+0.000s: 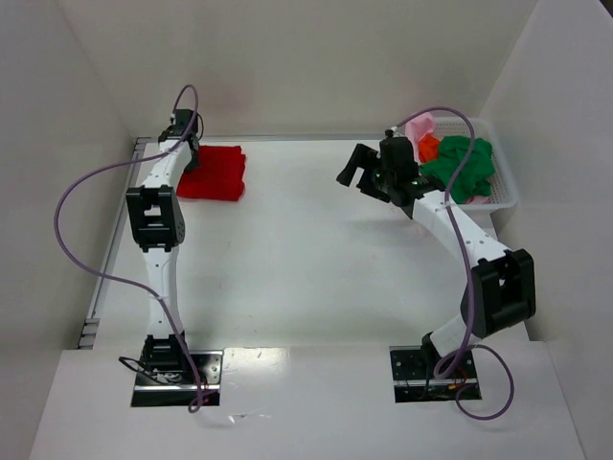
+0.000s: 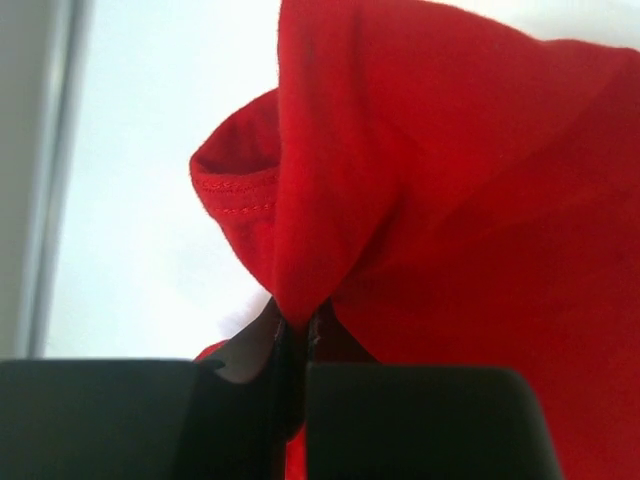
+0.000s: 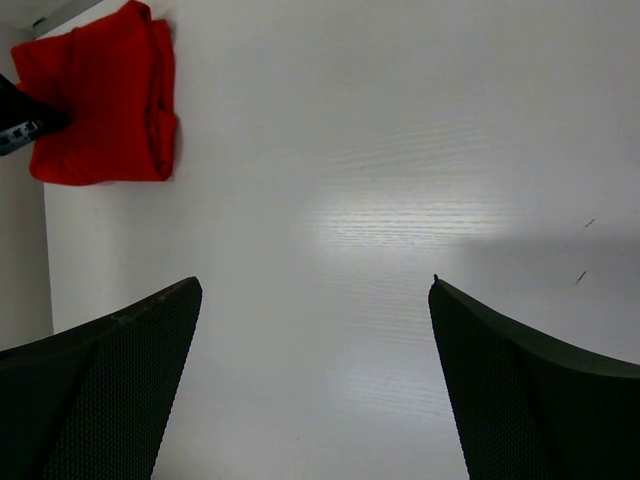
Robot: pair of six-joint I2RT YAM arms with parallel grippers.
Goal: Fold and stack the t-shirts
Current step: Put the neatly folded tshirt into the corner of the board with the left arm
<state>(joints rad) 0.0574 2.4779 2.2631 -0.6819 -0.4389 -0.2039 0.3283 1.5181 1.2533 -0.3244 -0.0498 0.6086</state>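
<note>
The left end effector (image 2: 296,335) is clenched on an edge of the folded red t-shirt (image 1: 215,173) at the far left of the desk (image 1: 316,259). The right end effector (image 1: 362,171) hangs released beside the basket (image 1: 506,197). Judged next: let go and fetch the green t-shirt (image 1: 462,167).

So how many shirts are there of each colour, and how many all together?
red t-shirt: 1
green t-shirt: 1
pink t-shirt: 1
orange t-shirt: 1
Total: 4, as far as the heap in the basket shows.
</note>
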